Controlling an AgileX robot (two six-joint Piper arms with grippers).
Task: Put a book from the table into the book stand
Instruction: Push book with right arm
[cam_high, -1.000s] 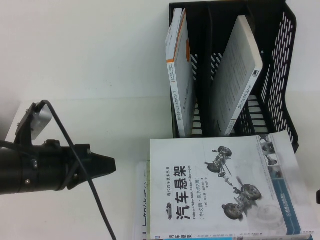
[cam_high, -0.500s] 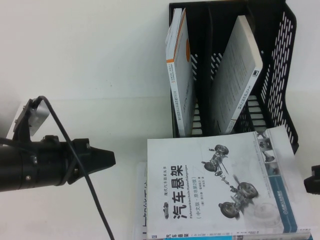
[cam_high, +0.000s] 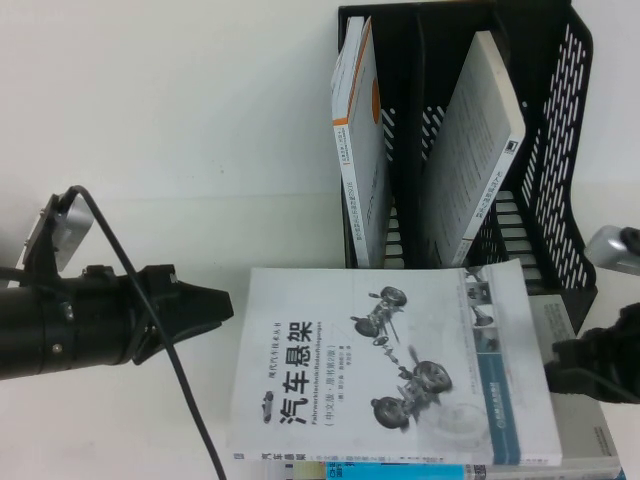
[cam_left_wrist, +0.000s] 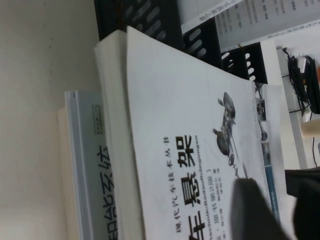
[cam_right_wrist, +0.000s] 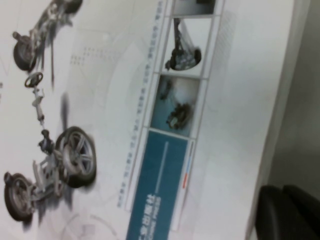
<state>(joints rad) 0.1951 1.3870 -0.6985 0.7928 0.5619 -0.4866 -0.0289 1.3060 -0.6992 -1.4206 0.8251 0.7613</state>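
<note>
The book (cam_high: 390, 370), grey-white with a black Chinese title and a car-suspension drawing, lies flat on top of other books at the front of the white table (cam_high: 180, 120). The black mesh book stand (cam_high: 565, 120) stands behind it. My left gripper (cam_high: 222, 308) points at the book's left edge, fingers slightly apart; in the left wrist view (cam_left_wrist: 287, 205) the cover (cam_left_wrist: 185, 125) fills the middle of the picture. My right gripper (cam_high: 560, 362) is shut, with its tips against the book's right edge. In the right wrist view the gripper (cam_right_wrist: 285, 215) sits beside the cover (cam_right_wrist: 125, 100).
The stand holds a white book with an orange spine (cam_high: 362, 150) in its left slot and a white book (cam_high: 470, 150) leaning in the middle slot. Under the task book lie a cyan-edged book (cam_high: 400, 470) and a grey-spined book (cam_left_wrist: 92, 165).
The book has slid to the left and turned a little on the stack. My right gripper has come into view at its right edge. My left gripper has barely moved.
</note>
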